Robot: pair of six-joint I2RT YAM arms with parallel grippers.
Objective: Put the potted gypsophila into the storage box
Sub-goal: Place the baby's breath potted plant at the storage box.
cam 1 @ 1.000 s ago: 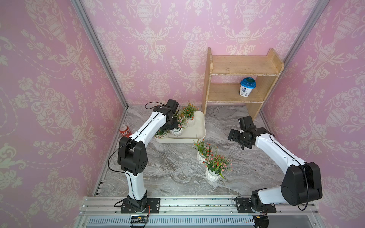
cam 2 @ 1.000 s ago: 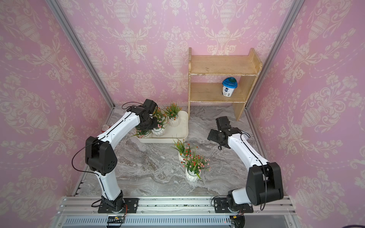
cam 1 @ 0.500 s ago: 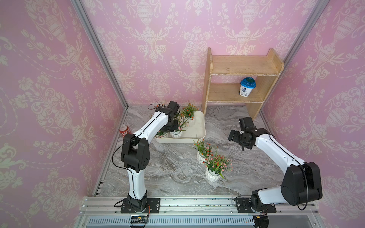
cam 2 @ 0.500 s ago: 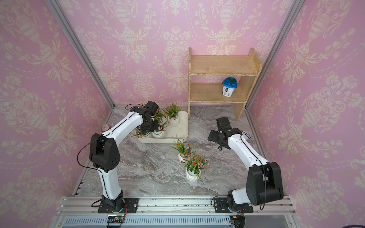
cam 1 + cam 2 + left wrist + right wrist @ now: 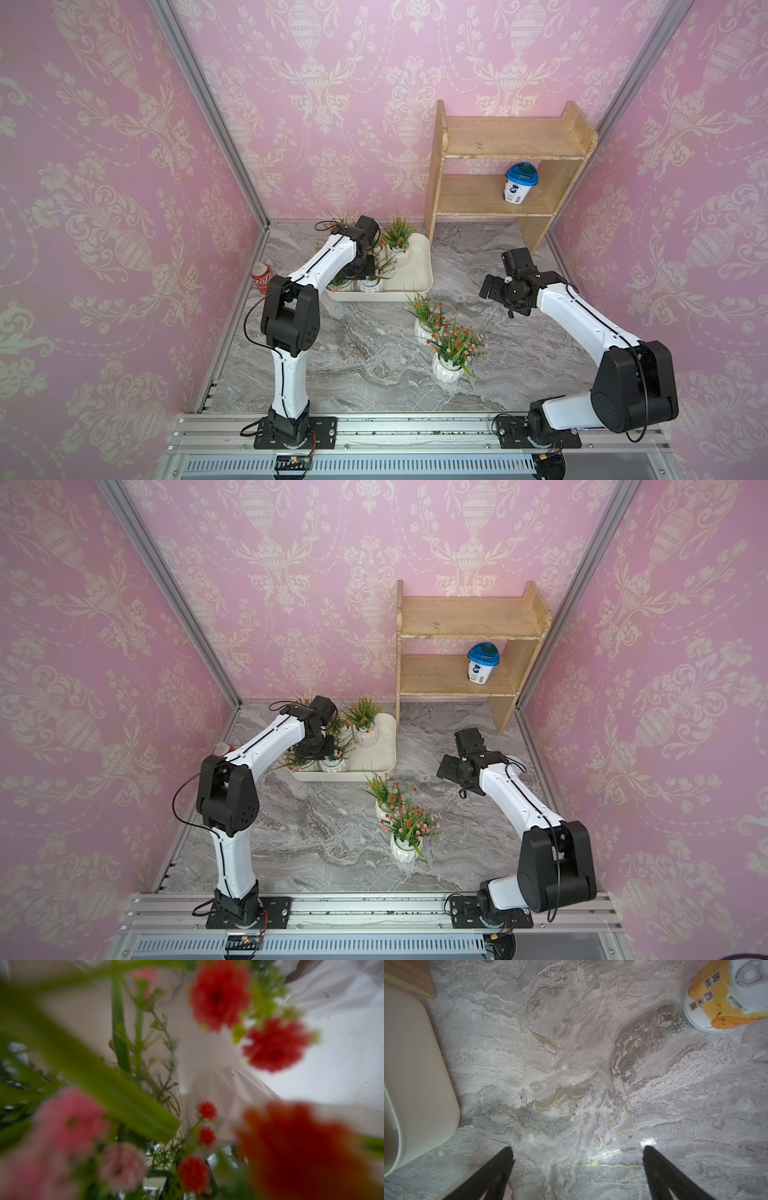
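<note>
**Fig.** Left gripper (image 5: 360, 269) closed among storage box (image 5: 427, 266) sprigs (image 5: 124, 1047), perhaps on stems; right gripper (image 5: 577, 1150) spread, empty. We would grasp each potted gypsophila (image 5: 453, 349) by its rigid, brittle pot (image 5: 448, 372).

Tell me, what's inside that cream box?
Potted gypsophila stand in the storage box, at least three pots showing. The left arm covers its left part, so more may be hidden.

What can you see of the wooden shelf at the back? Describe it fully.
The wooden shelf looks like pale, unpainted wood: two flat tiers between two upright side boards. It stands upright on the marble table, by the back wall. A white cup with a blue lid sits on its lower tier.
</note>
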